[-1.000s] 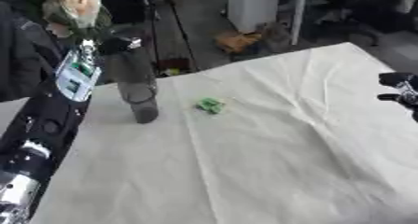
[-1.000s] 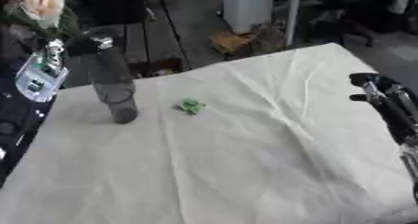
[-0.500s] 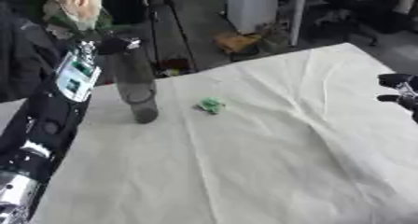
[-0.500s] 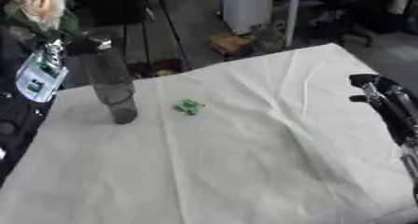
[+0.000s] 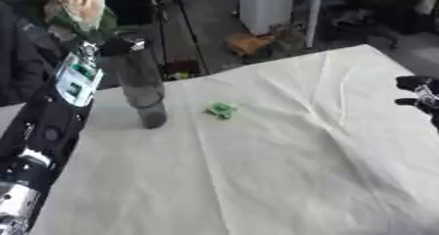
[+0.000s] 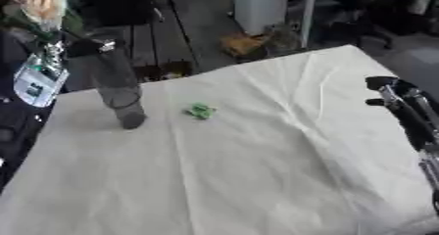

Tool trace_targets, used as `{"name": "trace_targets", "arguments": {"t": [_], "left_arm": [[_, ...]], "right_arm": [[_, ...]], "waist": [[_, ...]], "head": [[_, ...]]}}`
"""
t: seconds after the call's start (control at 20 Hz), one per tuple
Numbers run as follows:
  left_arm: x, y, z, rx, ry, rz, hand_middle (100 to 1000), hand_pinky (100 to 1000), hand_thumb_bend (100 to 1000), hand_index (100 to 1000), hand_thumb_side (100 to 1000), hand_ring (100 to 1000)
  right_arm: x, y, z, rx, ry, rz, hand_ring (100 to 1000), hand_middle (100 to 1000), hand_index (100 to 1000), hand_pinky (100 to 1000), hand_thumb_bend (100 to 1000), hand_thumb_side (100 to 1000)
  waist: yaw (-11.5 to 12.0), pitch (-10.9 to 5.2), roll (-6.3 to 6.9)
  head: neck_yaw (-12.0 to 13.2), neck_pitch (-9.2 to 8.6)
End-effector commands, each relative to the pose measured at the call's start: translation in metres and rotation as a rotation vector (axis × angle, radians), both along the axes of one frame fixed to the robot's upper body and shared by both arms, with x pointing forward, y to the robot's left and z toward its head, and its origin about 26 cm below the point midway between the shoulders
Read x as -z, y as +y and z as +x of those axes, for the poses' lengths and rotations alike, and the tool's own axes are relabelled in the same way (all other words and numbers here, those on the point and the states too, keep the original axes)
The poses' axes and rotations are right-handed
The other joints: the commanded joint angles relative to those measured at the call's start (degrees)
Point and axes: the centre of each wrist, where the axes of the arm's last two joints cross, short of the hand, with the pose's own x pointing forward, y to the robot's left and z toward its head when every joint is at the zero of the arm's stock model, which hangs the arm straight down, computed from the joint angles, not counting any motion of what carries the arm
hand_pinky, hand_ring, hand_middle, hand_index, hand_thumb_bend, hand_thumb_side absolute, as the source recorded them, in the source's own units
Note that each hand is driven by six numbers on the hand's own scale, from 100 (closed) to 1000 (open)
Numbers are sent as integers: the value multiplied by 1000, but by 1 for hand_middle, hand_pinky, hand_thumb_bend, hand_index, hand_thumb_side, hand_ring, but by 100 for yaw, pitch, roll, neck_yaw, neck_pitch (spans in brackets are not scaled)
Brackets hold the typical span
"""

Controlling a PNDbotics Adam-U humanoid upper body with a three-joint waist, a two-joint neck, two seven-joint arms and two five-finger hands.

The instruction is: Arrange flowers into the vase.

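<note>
A dark, see-through vase stands upright on the white cloth at the far left. My left arm runs up the left edge, and my left hand sits at the vase's mouth. A pale peach flower with green leaves shows just above that hand, which is open; the stem itself is hidden. A small green scrap lies on the cloth to the right of the vase. At the right edge my right hand rests open, away from everything.
The white creased cloth covers the table, whose far edge runs up to the right. Beyond it are dark floor, a white cabinet, a brown object and chair legs.
</note>
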Motion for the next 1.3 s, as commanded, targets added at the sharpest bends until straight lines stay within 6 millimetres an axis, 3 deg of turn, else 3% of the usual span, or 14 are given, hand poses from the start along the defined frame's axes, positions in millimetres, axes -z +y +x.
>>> {"name": "trace_targets", "arguments": {"t": [0.05,1.3], "left_arm": [[-18,10,1,-10,-40,8,923,957,1000,889,523,937],[-12,10,0,9,-22,12,899,947,1000,862,535,924]], "right_arm": [[-13,-8,0,11,-25,-29,887,801,768,752,100,671],[-12,-9,-1,11,-21,-30,886,801,768,751,100,673]], "waist": [[3,-81,-53],[27,-149,-78]], "head": [[-3,27],[-13,33]]}}
